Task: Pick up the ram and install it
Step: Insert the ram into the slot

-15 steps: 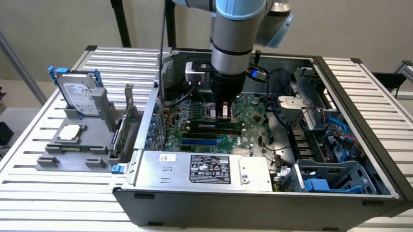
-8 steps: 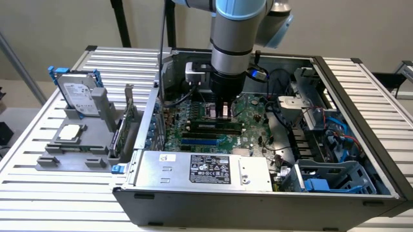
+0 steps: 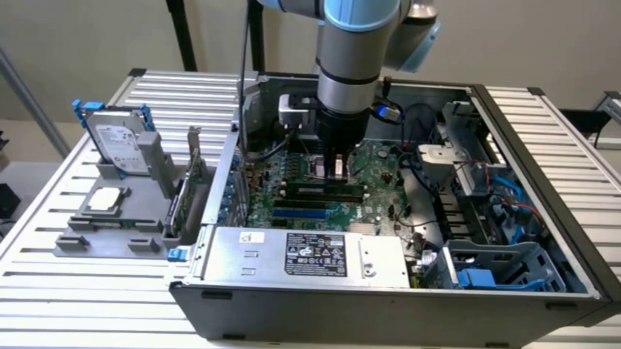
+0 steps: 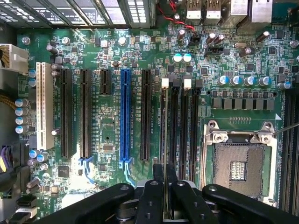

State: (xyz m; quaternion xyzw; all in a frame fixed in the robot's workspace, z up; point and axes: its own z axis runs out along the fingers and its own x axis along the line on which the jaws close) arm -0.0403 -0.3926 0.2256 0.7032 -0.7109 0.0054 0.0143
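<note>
Installation step is in hand, judging by the layout: the ram (image 4: 165, 154) is already lifted and is being carried edge-down over the motherboard (image 4: 117, 126), not yet seated.

Nearest the wrist camera, the gripper (image 4: 165, 200) is closing narrowly on the ram, its black fingers (image 4: 150, 200) pressing either side of the thin stick. The ram is showing edge-on as a slim line running from the fingers up along the first memory slot (image 4: 164, 121), the one with a white latch at its far end. It is lining up closely with that slot; whether its lower edge is touching the slot cannot be told.

Just beside it, further memory slots are lying parallel, another white latch among them. Beyond these, the open processor socket (image 4: 238, 163) is sitting with its metal frame exposed. On the opposite side, the blue expansion slot (image 4: 124, 116) and black expansion slots are standing well apart from the ram.

In the exterior view, the arm (image 3: 354, 65) is reaching straight down into the open computer case (image 3: 388, 298), the gripper (image 3: 336, 171) hanging low over the board near the dark memory slots.

Judgement: the next move is calling for exact alignment of the stick's notch with the slot, latches open, and an even vertical press; any tilt is risking a jammed or half-seated stick.

Farther off, on the slatted surface (image 3: 58, 291) at the exterior view's left, a hard drive (image 3: 118, 142) in a blue frame is standing upright in a grey holder.
</note>
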